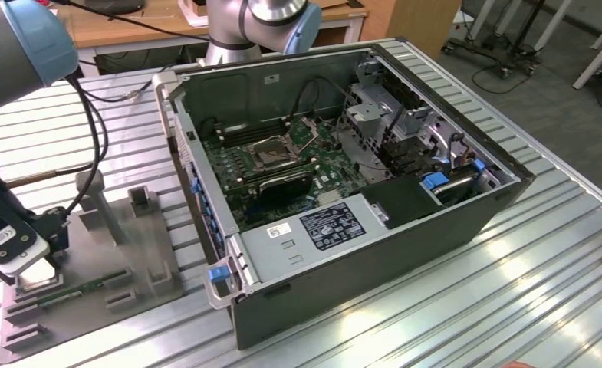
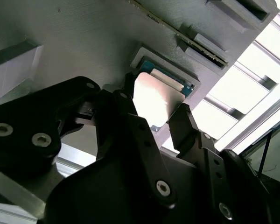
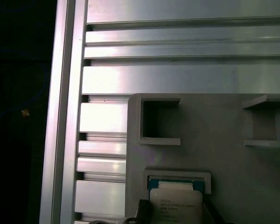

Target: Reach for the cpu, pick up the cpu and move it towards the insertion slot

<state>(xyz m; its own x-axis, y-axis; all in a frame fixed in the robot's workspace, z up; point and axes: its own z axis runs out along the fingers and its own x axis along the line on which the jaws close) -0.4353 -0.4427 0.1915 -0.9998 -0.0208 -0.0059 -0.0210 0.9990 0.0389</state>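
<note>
In the second wrist view the cpu (image 2: 155,93), a shiny silver square with a blue-green rim, lies in a shallow pocket of the grey tray (image 2: 84,42). My gripper (image 2: 154,105) is down over it, and its black fingers (image 2: 130,100) stand at two opposite edges of the chip. The first wrist view shows the cpu (image 3: 176,201) seated in the same pocket between the dark fingertips. In the exterior view the gripper (image 1: 30,277) is low over the tray (image 1: 126,257) at the left. The insertion slot (image 1: 276,153) sits on the motherboard inside the open computer case.
The open computer case (image 1: 383,230) stands on the ribbed metal table (image 1: 505,307), to the exterior view's right of the tray. A narrow green circuit strip (image 1: 76,290) lies on the tray beside the gripper. Raised grey posts (image 1: 139,201) stand on the tray. A black cable (image 1: 98,146) hangs from the arm.
</note>
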